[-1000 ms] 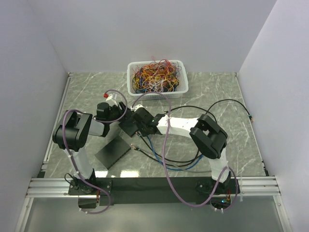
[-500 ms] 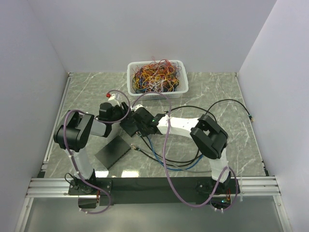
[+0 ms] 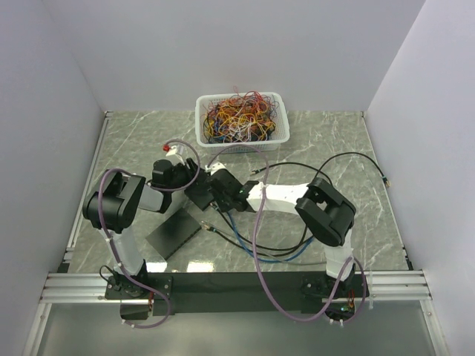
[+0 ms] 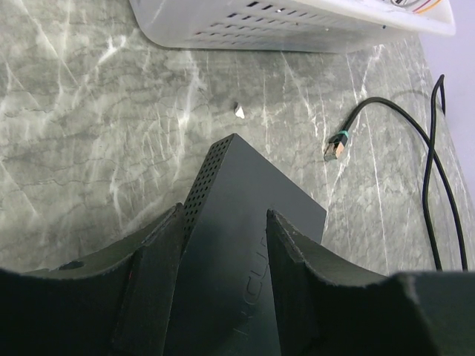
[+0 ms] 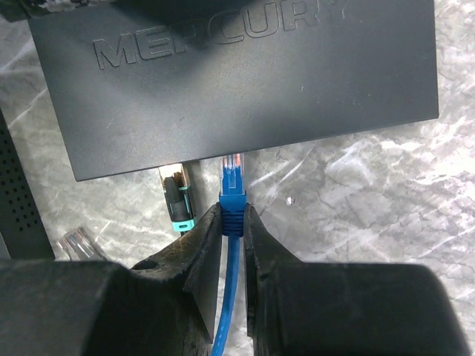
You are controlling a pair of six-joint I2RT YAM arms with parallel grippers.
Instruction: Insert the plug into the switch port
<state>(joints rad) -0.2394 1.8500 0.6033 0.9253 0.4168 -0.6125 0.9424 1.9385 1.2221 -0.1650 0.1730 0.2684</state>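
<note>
The black switch (image 5: 245, 74) fills the top of the right wrist view, its port edge facing my fingers. My right gripper (image 5: 233, 211) is shut on the blue plug (image 5: 233, 185), whose clear tip sits right at the switch's port edge. Beside it, a black plug with a teal ring (image 5: 177, 199) sits in a port. My left gripper (image 4: 224, 215) is part open around the switch (image 4: 237, 185), one finger on each side. From above, both grippers meet at the switch (image 3: 199, 194) left of centre.
A white basket (image 3: 276, 133) of tangled cables stands at the back. A second flat black box (image 3: 174, 232) lies near the left arm. Blue and black cables (image 3: 256, 248) loop over the table in front. A loose black cable end (image 4: 334, 146) lies right of the switch.
My right gripper has hardly moved, and the blue plug is still at the switch's edge. The left gripper shifted slightly right and is still part open.
</note>
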